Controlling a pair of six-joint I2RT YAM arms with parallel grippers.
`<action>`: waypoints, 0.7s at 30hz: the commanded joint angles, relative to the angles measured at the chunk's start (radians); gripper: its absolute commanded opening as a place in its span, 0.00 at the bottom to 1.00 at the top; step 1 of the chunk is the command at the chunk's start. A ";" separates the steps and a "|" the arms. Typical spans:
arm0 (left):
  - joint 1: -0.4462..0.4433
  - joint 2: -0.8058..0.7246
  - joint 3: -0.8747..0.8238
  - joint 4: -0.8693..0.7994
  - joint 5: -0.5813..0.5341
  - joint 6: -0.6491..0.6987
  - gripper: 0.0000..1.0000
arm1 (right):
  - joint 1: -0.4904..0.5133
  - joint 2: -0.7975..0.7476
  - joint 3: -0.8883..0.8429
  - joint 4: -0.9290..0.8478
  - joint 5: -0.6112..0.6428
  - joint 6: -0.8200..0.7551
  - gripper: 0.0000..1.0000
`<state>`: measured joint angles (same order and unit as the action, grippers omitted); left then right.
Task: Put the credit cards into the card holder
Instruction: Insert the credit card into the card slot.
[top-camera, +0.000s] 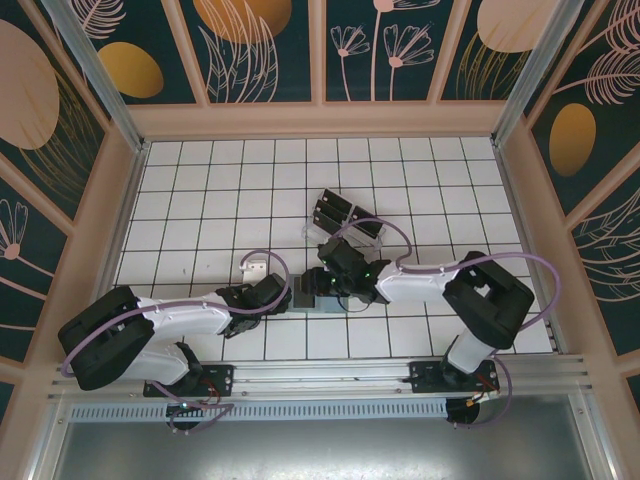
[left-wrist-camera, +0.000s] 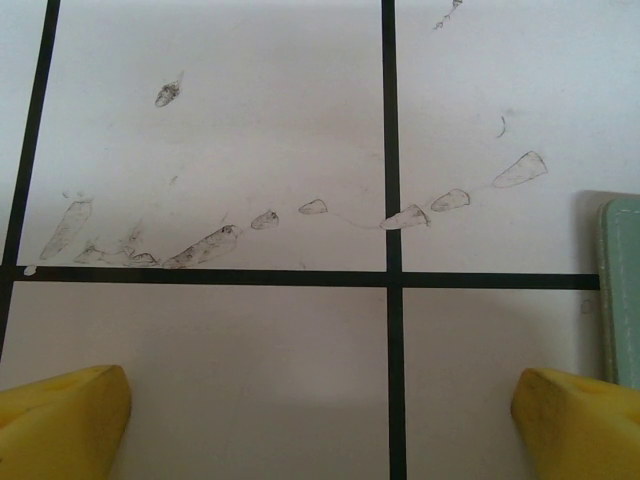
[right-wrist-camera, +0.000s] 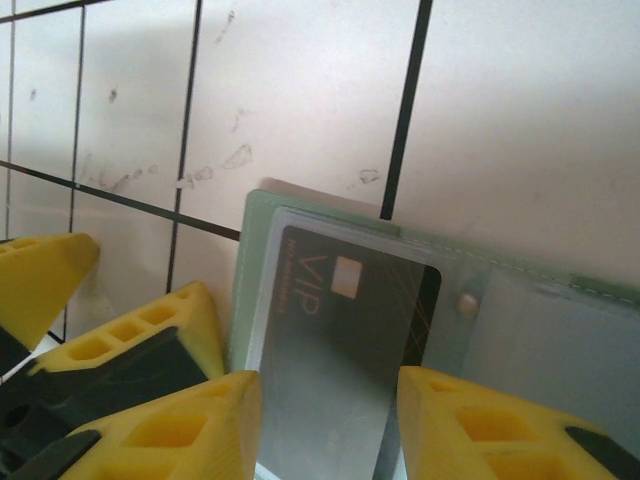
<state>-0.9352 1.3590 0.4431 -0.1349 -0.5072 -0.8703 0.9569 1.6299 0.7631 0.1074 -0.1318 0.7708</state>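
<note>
1. Two claws sit low over the worktop (top-camera: 200, 200), my tips close together at the holder (right-wrist-camera: 540, 320).
2. My right claw (right-wrist-camera: 330, 420) is part-open above one card (right-wrist-camera: 330, 330).
3. The card is dark with "VIP" print. It lies lengthwise on the green holder, far end at the pocket. I can't tell how far in it is.
4. My left claw (left-wrist-camera: 320, 420) is spread wide and holds nothing, with bare worktop between the fingers. The holder's edge is just beside one finger.
5. Other cards (top-camera: 333, 210), black, lie farther out on the worktop, apart from the holder.
</note>
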 joint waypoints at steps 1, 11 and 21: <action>0.003 0.029 -0.021 0.024 0.031 -0.008 0.99 | -0.001 0.026 -0.015 0.018 -0.002 -0.005 0.40; 0.004 0.035 -0.030 0.042 0.042 -0.005 0.98 | 0.006 0.052 -0.005 0.025 -0.012 0.001 0.40; 0.005 0.036 -0.041 0.059 0.050 -0.002 0.99 | 0.019 0.085 0.033 0.020 -0.020 -0.001 0.40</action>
<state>-0.9352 1.3613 0.4316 -0.1089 -0.5140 -0.8696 0.9623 1.6863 0.7670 0.1303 -0.1383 0.7712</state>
